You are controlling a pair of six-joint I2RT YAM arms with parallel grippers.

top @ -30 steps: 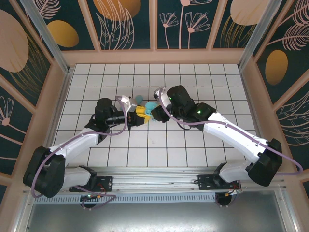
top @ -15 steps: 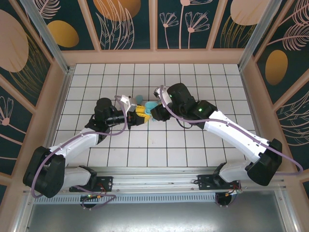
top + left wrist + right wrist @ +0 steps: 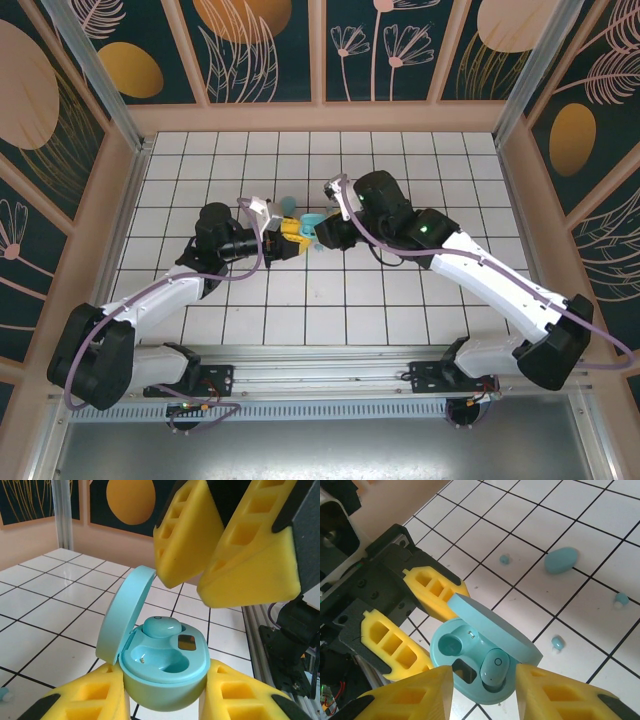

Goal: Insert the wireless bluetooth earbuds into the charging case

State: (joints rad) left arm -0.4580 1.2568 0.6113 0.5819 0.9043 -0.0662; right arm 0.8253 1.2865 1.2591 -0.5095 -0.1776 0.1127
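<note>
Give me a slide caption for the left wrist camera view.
Left fingers clamp the open charging case, one earbud seated, second socket empty, right fingers parted above.

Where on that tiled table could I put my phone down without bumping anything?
The far rows of tiles along the back wall are bare, and so is the strip between the right arm and the side wall. The middle is crowded: the left gripper and right gripper meet around the open charging case, with a closed case and loose earbuds just beyond.

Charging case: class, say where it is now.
The charging case sits low centre in the left wrist view, held by the left gripper, with the right gripper just above. In the top view it lies near the middle of the table.
</note>
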